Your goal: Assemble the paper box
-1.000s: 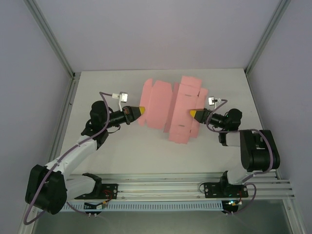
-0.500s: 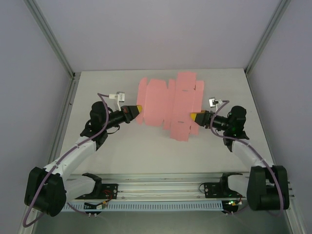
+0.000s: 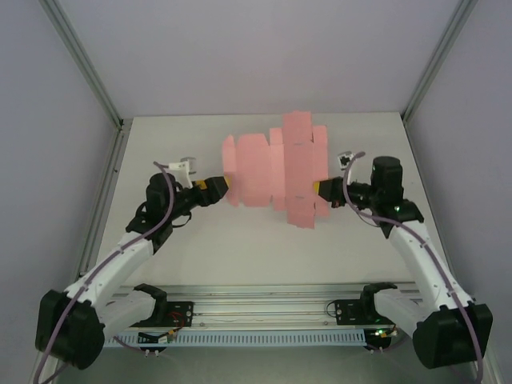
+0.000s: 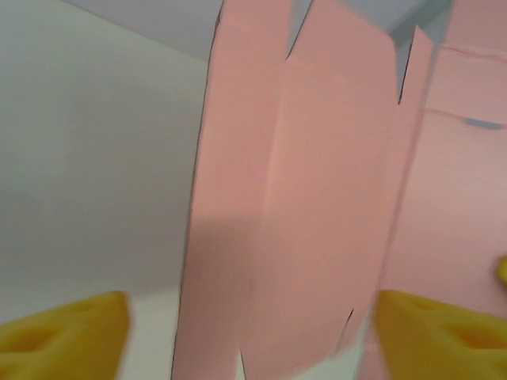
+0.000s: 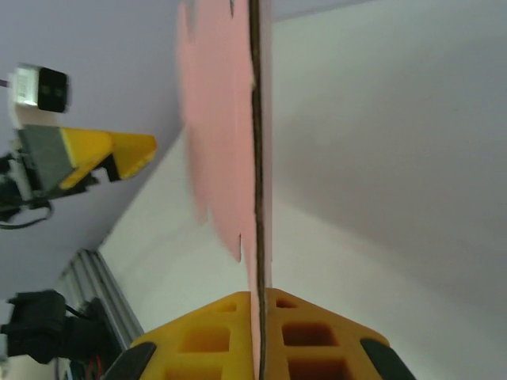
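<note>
The paper box point(image 3: 272, 168) is a flat salmon-pink die-cut sheet with flaps and tabs, held up off the white table point(image 3: 240, 248) and lying roughly level. My right gripper point(image 3: 320, 190) is shut on its right edge. In the right wrist view the sheet point(image 5: 230, 142) runs edge-on straight out from between the closed yellow fingers of my right gripper point(image 5: 260, 317). My left gripper point(image 3: 224, 186) is open at the sheet's left edge. In the left wrist view the sheet point(image 4: 317, 198) hangs just ahead of my left gripper point(image 4: 253, 340), whose yellow fingertips point(image 4: 63, 332) stand wide apart.
Pale walls and aluminium posts point(image 3: 80, 60) enclose the table on three sides. A metal rail point(image 3: 264, 300) with the arm bases runs along the near edge. The left arm's yellow finger and white camera point(image 5: 47, 87) show beyond the sheet in the right wrist view.
The right arm has risen and closed its gripper on the sheet. The left gripper stayed at the sheet's left edge, shifting slightly.
</note>
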Robot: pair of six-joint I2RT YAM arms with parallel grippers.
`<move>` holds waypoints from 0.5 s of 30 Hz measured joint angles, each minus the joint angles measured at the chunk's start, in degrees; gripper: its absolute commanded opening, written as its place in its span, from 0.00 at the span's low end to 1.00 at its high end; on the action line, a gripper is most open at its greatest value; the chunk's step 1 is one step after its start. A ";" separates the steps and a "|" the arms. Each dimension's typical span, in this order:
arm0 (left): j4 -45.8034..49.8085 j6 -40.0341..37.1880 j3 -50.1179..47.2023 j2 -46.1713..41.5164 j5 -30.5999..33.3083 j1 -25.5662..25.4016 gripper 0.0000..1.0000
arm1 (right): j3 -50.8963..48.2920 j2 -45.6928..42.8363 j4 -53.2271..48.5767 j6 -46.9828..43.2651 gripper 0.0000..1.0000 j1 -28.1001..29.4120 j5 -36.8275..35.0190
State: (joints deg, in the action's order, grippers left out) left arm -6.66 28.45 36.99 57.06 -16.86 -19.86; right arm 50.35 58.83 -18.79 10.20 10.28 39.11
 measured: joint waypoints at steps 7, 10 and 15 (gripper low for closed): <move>19.54 -2.69 8.79 -3.87 23.71 0.13 1.00 | 20.41 12.22 -27.96 -18.47 0.04 16.11 -7.08; 22.73 -4.00 11.82 -3.85 28.68 0.52 1.00 | 29.49 17.11 -39.60 -27.54 0.04 21.64 -8.09; 23.63 -4.50 13.84 -1.92 29.07 2.60 1.00 | 40.13 25.03 -54.82 -41.55 0.10 22.45 -12.83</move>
State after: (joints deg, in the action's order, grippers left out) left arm 16.97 23.94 50.83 55.13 12.21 -17.26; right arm 90.48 83.85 -73.60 -31.35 32.73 26.28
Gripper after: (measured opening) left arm 0.997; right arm 0.072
